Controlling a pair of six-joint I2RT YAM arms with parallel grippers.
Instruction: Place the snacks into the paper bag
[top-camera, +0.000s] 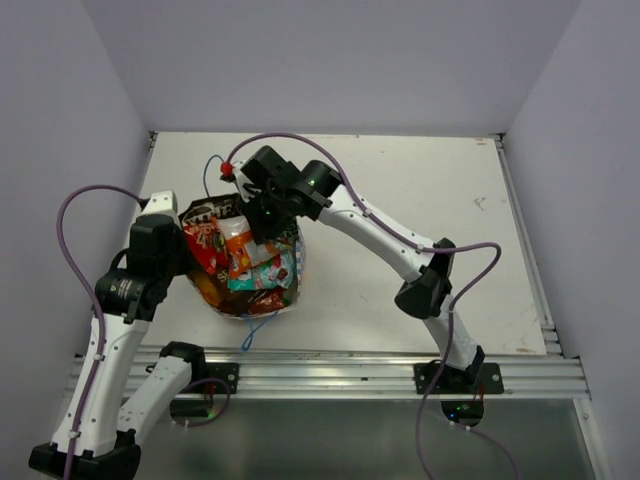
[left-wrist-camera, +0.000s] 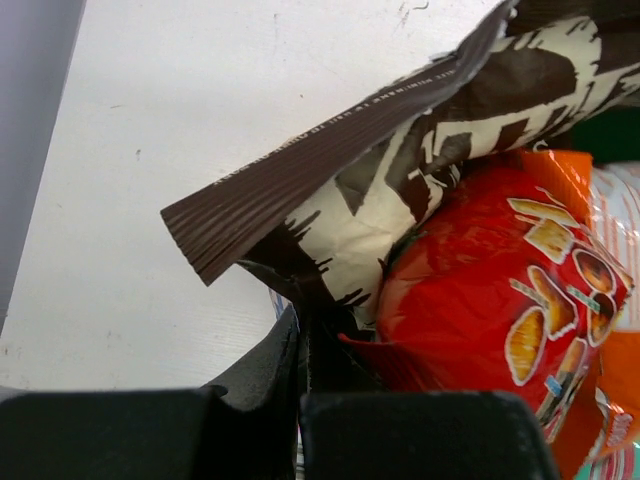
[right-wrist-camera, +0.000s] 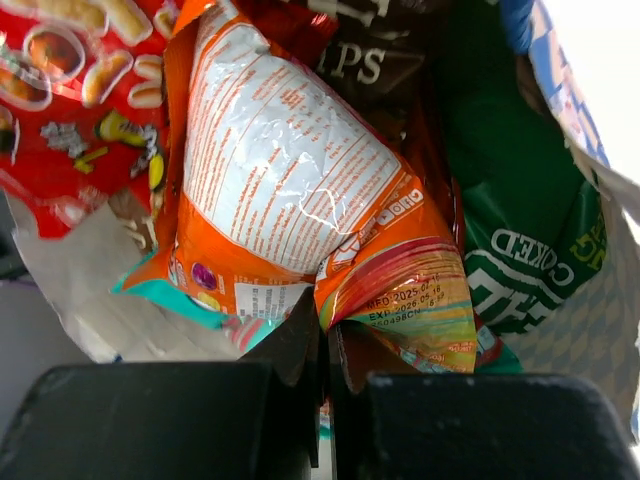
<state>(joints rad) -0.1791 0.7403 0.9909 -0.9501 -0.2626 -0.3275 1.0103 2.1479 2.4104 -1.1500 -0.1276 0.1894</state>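
Two arms work a nearly full bag (top-camera: 240, 312) at the left of the table (top-camera: 420, 190), where the snacks now sit heaped above its rim. No packet lies loose on the tabletop in the overhead view, so the packing looks close to done.

The right gripper (right-wrist-camera: 325, 335) reaches down over the mouth of the bag, its jaws closed on the lower edge of an orange packet (right-wrist-camera: 290, 170), holding it by the seam so it can be tucked among the others. Beside that packet stand a green packet (right-wrist-camera: 510, 230) against the bag's far wall and a red packet (left-wrist-camera: 470, 270) on the other side, all crowded upright or tilted.

The left gripper (left-wrist-camera: 300, 330) sits at the bag's left rim with its jaws drawn together. It is probably bracing the paper wall so the bag does not slide or fold under the push, though its wrist camera is too close to show what, if anything, lies between the fingers. Just above it a brown packet (left-wrist-camera: 350, 170) juts out over the rim, its crimped end hanging past the edge towards bare table.

That overhang is the weak point: a packet riding this high could tip out if the load is pressed unevenly. One blue handle (top-camera: 255, 330) trails loose on the table at the near side.
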